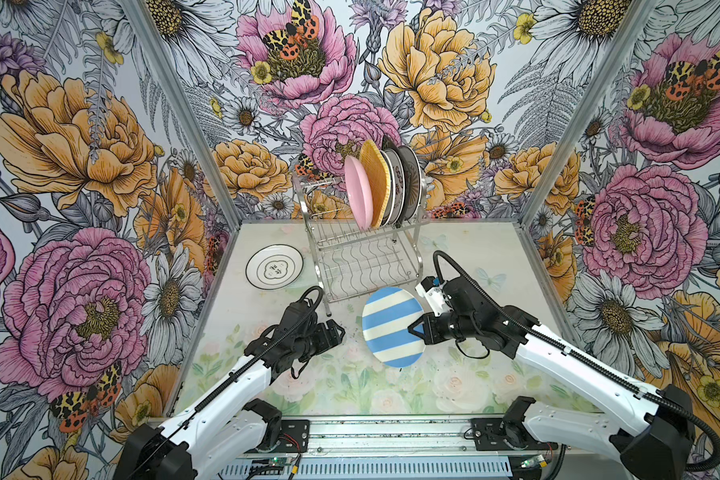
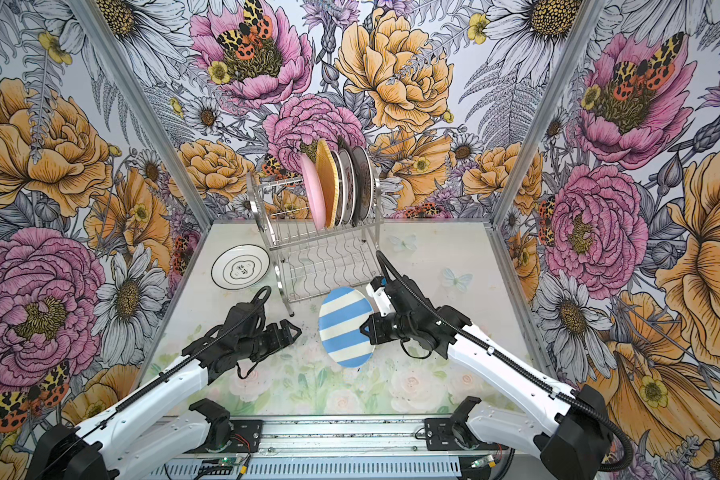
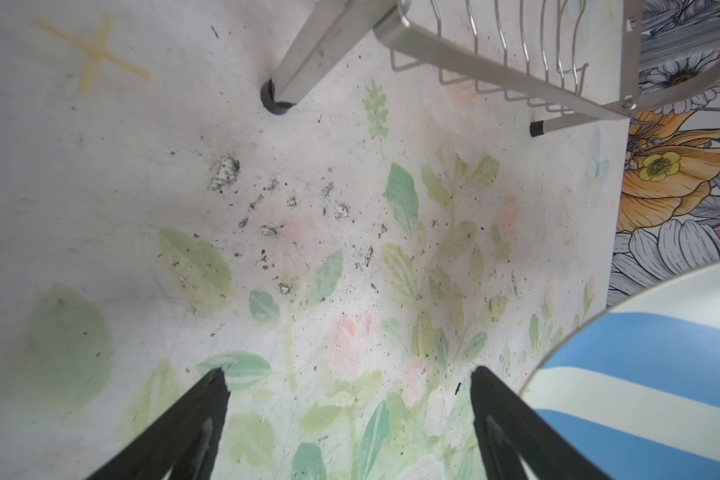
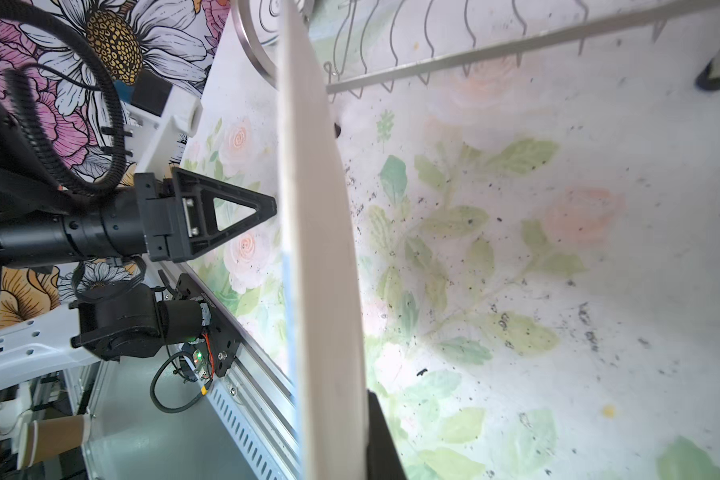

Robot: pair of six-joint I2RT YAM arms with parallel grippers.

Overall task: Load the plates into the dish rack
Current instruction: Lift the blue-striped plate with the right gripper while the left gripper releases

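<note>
The upper tier of the dish rack (image 1: 366, 266), in the upper middle of both top views, already holds a row of upright plates: a pink plate (image 1: 359, 193), a yellow plate (image 1: 376, 183) and several more behind, packed too tightly to count. Two are left to load. The right gripper (image 1: 412, 330) is clamped on the rim of the striped plate (image 1: 391, 328), tilted on edge just below the rack. A white plate (image 1: 274, 266) lies flat on the table (image 1: 454, 386) left of the rack. The left gripper (image 1: 336, 331), fingers apart, holds nothing

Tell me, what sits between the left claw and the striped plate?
Nothing: only bare, speckled table separates the left claw from the striped plate, as both top views show.
</note>
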